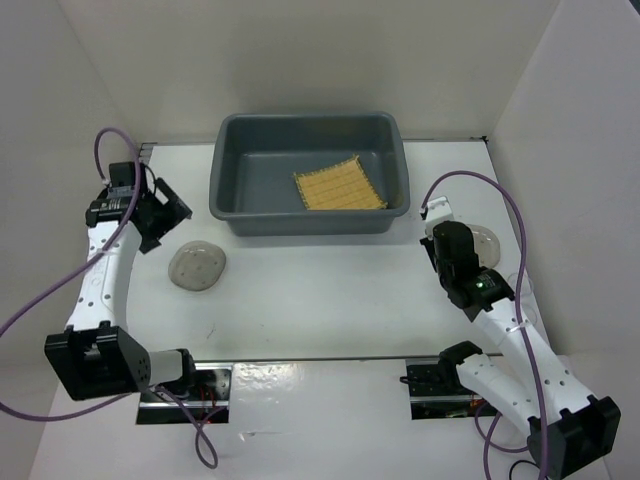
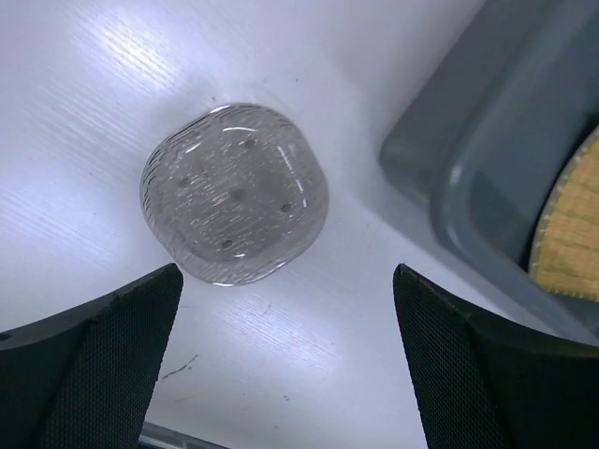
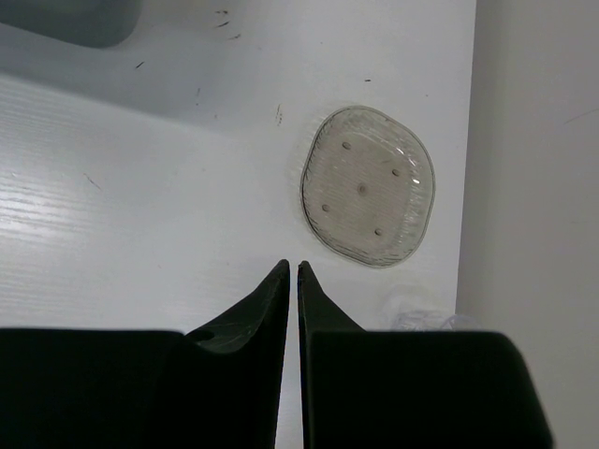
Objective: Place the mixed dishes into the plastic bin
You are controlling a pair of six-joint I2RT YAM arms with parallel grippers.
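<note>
left gripper point(image 2: 285, 281): jaws wide, empty, near left plate point(image 2: 234, 192)
right gripper point(image 3: 293, 269): nearly closed, empty, near right plate point(image 3: 368, 185)
mat point(image 1: 340, 187): flat inside bin point(image 1: 310, 218)

No legible text, label, brand, number or sign in any view. Plastic bin point(image 1: 310, 222), woven mat point(image 1: 340, 187) inside it and clear plate point(image 1: 197, 266) left of the bin all show unmarked surfaces.
</note>
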